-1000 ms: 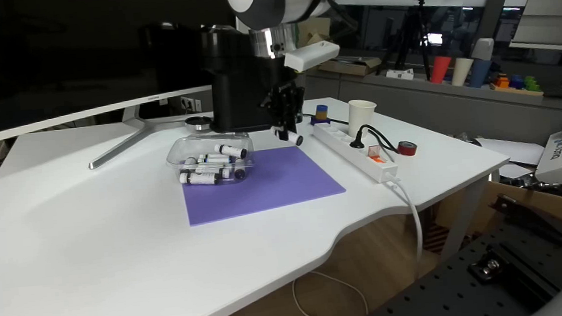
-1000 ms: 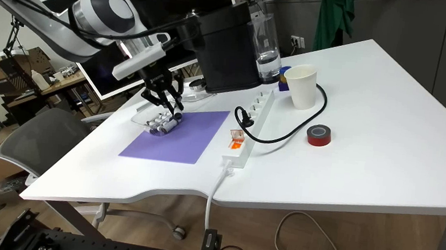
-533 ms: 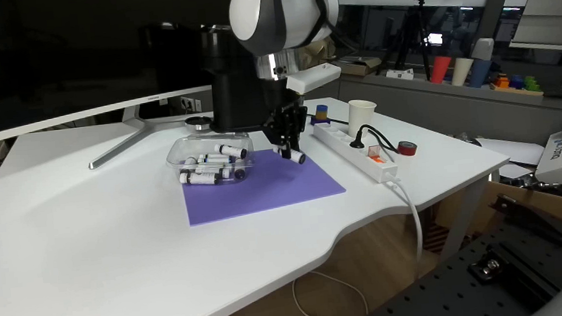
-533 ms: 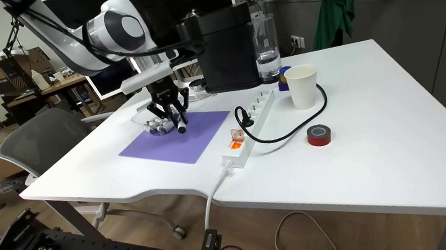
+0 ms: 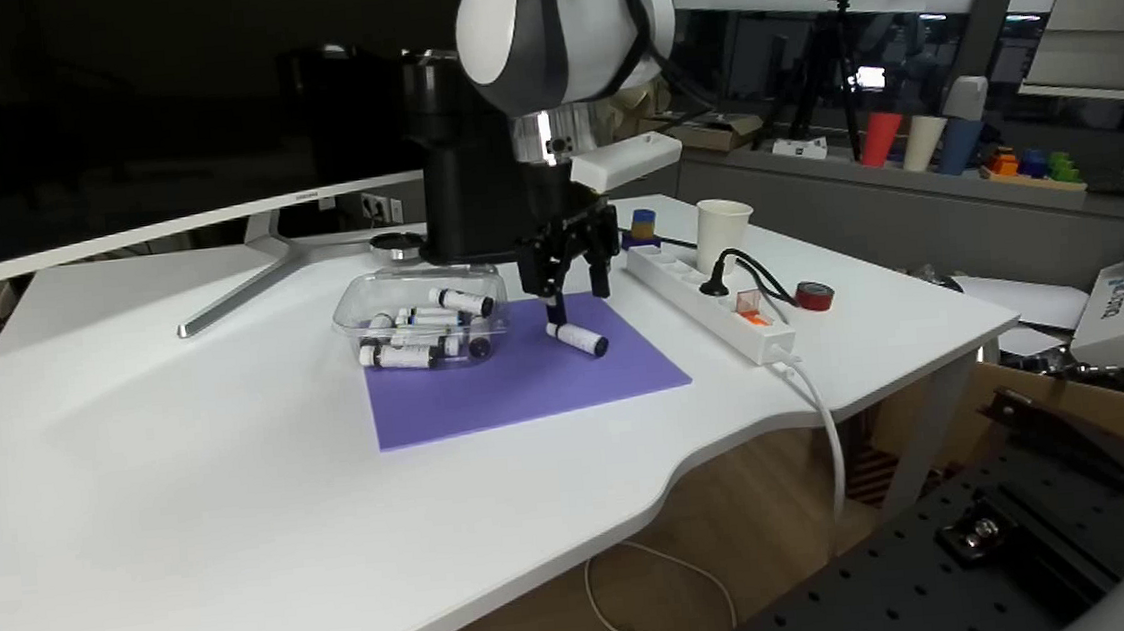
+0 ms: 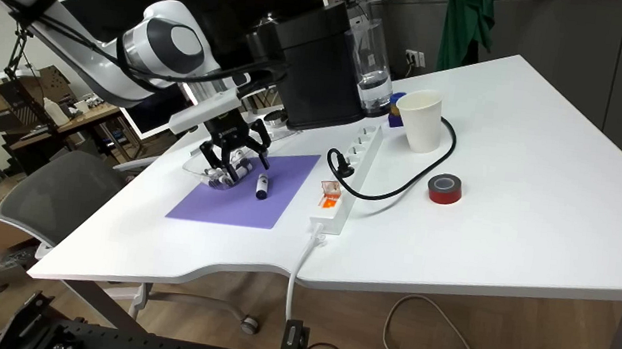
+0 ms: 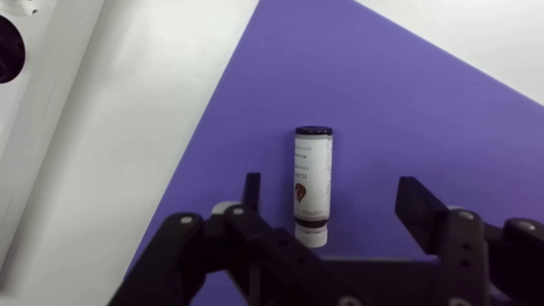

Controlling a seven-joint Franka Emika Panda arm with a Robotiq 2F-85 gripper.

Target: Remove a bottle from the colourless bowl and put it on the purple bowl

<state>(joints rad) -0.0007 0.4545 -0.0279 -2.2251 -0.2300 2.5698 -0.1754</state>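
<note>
A small white-labelled bottle [image 5: 579, 340] with a dark base and white cap lies on its side on the purple bowl [image 5: 518, 399], which is a flat purple sheet. Just above it, my gripper [image 5: 579, 302] stands open. In the wrist view the bottle [image 7: 312, 176] shows between the spread fingers, closer to the left one and touching neither. Several similar bottles [image 5: 400, 356] lie in the colourless bowl [image 5: 357, 299], a clear plastic box partly over the sheet's corner. In an exterior view my gripper [image 6: 248, 170] partly hides that box [image 6: 194, 164].
A white power strip [image 5: 697, 305] with a black plug runs beside the sheet. Near it are a white cup [image 5: 722, 235] and a red tape roll [image 5: 814, 297]. Behind the gripper stands a tall black appliance [image 5: 460, 163], with a large monitor [image 5: 154, 107] at the back.
My gripper came down over the purple sheet with the bottle in its jaws, then opened. The bottle now lies loose on the sheet. The other bottles have stayed put.
</note>
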